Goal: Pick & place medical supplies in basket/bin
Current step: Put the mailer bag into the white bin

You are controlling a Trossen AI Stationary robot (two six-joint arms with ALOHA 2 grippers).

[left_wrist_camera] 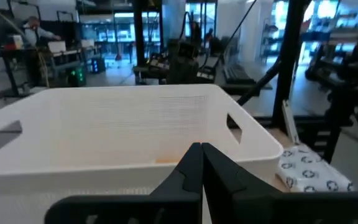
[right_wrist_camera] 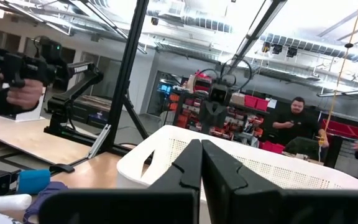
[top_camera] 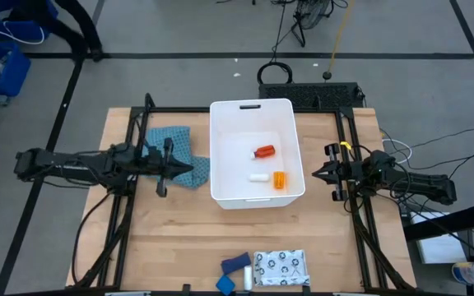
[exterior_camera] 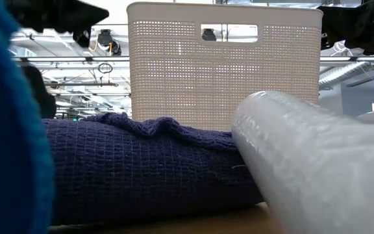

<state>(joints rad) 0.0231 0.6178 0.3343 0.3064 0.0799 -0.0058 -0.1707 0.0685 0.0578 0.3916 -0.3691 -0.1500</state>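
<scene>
Blue pieces (top_camera: 235,274) sit nearest. Left gripper (top_camera: 203,168) and right gripper (top_camera: 316,173), both clenched empty, just hover flanking the white tub (top_camera: 220,148).

The white tub (top_camera: 257,152) stood between my two grippers, its walls blocking any level pass. Its open top lay clear from above. Bare table (top_camera: 171,238) was free toward the near edge.
</scene>
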